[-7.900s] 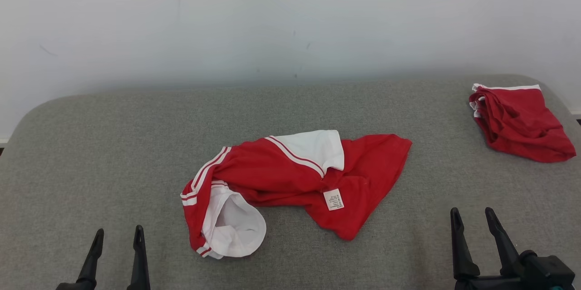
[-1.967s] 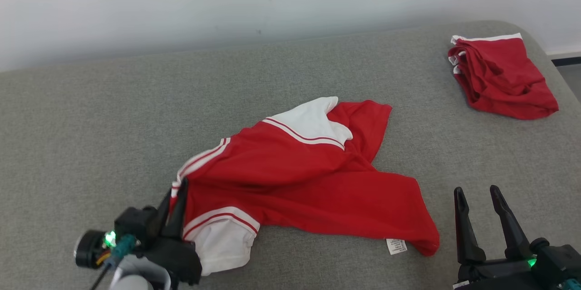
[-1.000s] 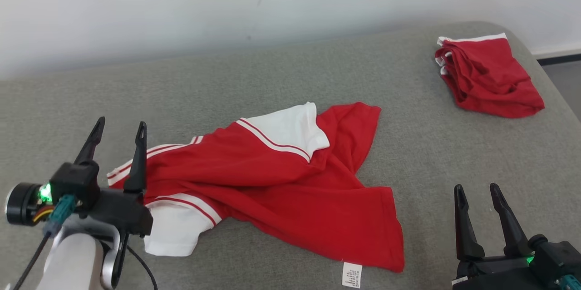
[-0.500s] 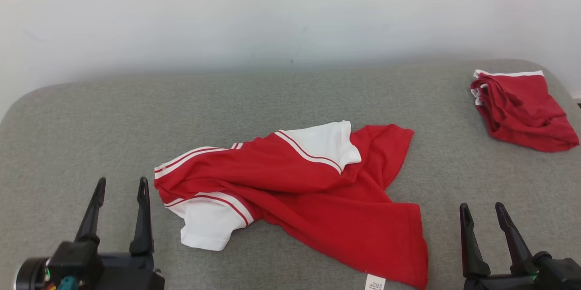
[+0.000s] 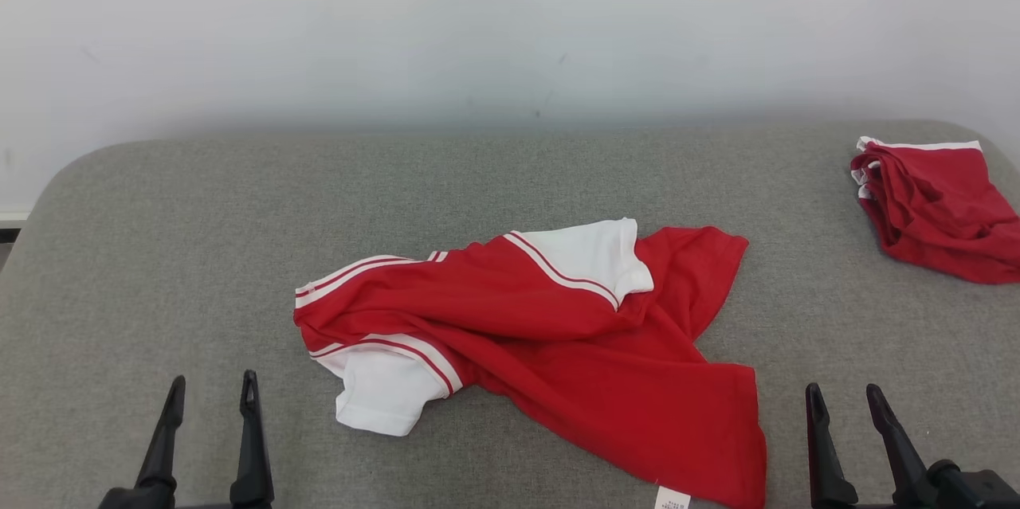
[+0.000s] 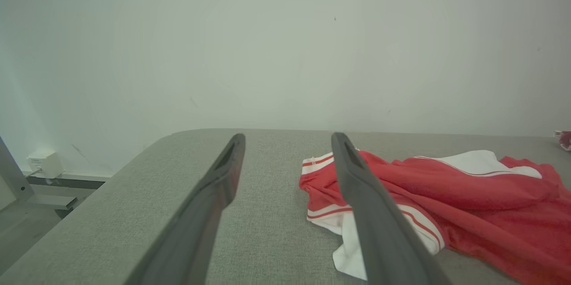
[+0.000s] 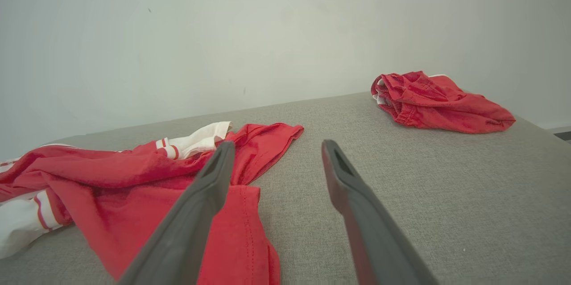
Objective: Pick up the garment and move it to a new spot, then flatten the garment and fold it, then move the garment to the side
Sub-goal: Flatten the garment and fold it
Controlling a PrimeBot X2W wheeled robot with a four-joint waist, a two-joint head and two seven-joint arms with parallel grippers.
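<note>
The crumpled red-and-white jersey shirt (image 5: 542, 342) lies at the middle of the grey upholstered cushion (image 5: 199, 214). At the cushion's near edge my left gripper (image 5: 213, 378) and right gripper (image 5: 843, 390) hover spread, empty. Pinching overlapped layers would likely trap folds.

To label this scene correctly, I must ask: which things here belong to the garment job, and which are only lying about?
Belongs to the job: crumpled red-and-white shirt; left gripper and right gripper, both open.
Only lying about: folded red pile, far right; white box on the floor.
</note>
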